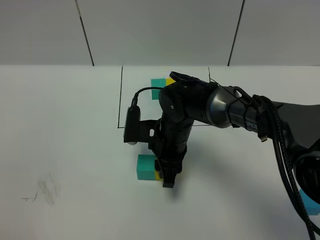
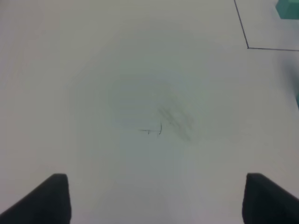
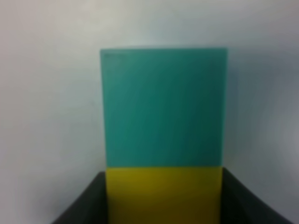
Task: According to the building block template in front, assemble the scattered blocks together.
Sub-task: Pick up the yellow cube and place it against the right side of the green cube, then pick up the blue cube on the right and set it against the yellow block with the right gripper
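White tabletop (image 1: pixel 60 150) all round. Right gripper (image 1: pixel 169 181) clamps the yellow cube (image 3: pixel 163 198) between its jaws, and the teal cube (image 3: pixel 163 107) touches it just past their tips. Left gripper (image 2: pixel 156 200) gapes, a scuff (image 2: pixel 173 121) ahead of its jaws. Farther off, the template (image 1: pixel 161 81) sits framed, half hidden by the arm (image 1: pixel 220 107).

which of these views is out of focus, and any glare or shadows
Exterior high: sharp, evenly lit, only a faint shadow under the right arm by the teal block. Left wrist: soft and hazy, scuff mark smeared, left fingers dark blurs. Right wrist: too close, teal and yellow block edges fuzzy, right fingers blurred. No glare anywhere.
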Robot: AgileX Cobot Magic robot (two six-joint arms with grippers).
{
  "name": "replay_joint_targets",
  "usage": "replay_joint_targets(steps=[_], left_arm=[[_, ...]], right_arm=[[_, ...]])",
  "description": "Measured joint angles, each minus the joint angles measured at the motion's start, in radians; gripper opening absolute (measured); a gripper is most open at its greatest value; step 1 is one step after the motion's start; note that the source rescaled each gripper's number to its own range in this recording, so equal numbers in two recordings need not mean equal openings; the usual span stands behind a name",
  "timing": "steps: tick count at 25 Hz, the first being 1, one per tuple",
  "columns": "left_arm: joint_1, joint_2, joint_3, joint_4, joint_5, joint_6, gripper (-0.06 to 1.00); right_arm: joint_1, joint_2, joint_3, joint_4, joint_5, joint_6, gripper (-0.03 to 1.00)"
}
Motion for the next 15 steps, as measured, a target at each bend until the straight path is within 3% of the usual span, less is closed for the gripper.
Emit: replay_joint_targets(steps=[1,5,7,11,15], left_arm=[[0.0,0.0,0.0,0.0,0.0,0.0,0.63],[0.0,0.0,0.0,0.0,0.0,0.0,0.63],[0.0,0.0,0.0,0.0,0.0,0.0,0.63],[0.0,0.0,0.0,0.0,0.0,0.0,0.63],[0.0,0.0,0.0,0.0,0.0,0.0,0.63]], right_arm=[[0.0,-0.001,-0.005,-0.007,0.011,0.023,0.27],[0.0,-0.046,-0.006,-0.073,0.062,0.195,0.74],[-0.006,-0.087,-0.006,-0.117,0.085,0.309,0.91],[-0.053,-0.182,0.052,-0.185,0.105,0.585,0.99],[-0.161,-0.326,0.271,-0.233,0.015,0.872,0.98]])
